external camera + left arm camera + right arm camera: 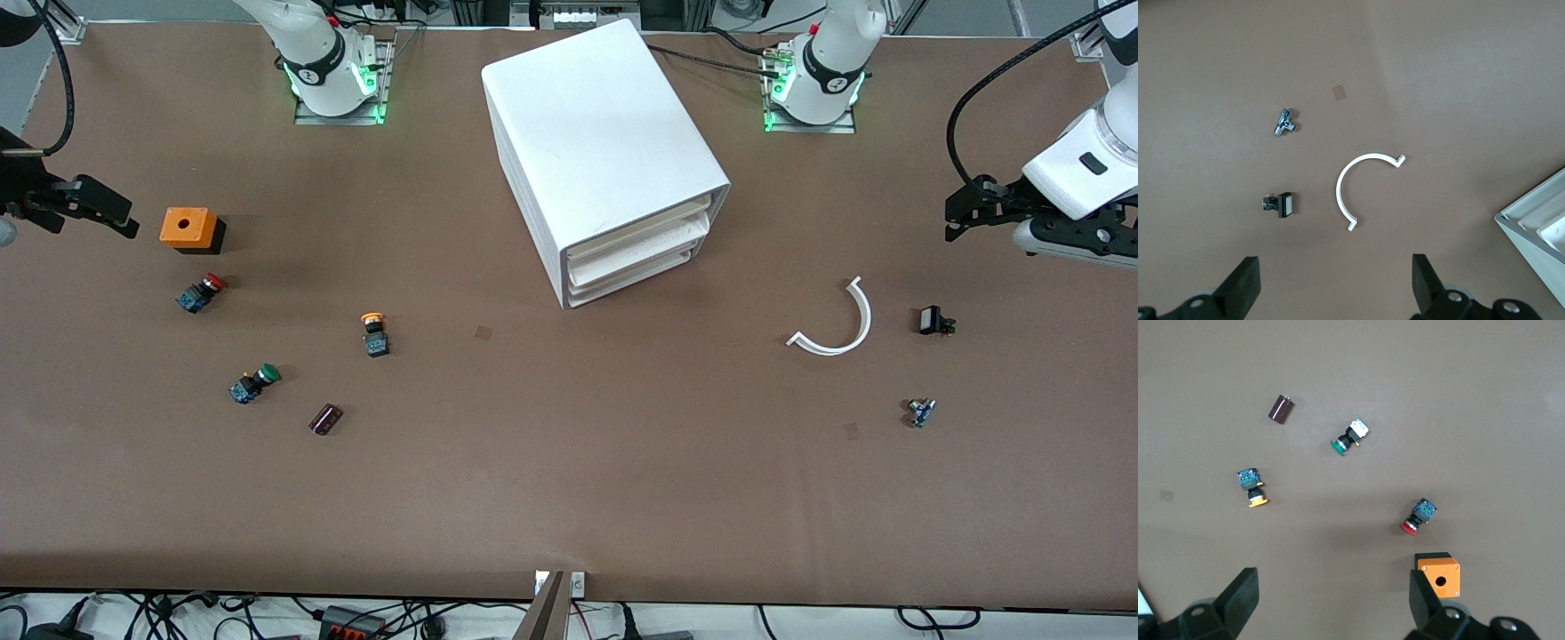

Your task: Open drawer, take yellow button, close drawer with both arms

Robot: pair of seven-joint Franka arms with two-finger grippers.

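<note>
Tabletop button (pixel 374 332) well apart from right end effector (pixel 89 206)

Brown table (pixel 569 498): cabinet (pixel 600 151); button (pixel 374 334); white arc (pixel 836 322)

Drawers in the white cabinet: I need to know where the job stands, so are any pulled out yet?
All shut. The three drawers sit flush inside the cabinet, none sticking out over the table.

Light: bright, even, from overhead.
Shadows: short and soft beside the cabinet (pixel 605 160).
Glare: none on the table (pixel 569 480).
Focus: sharp throughout.
</note>
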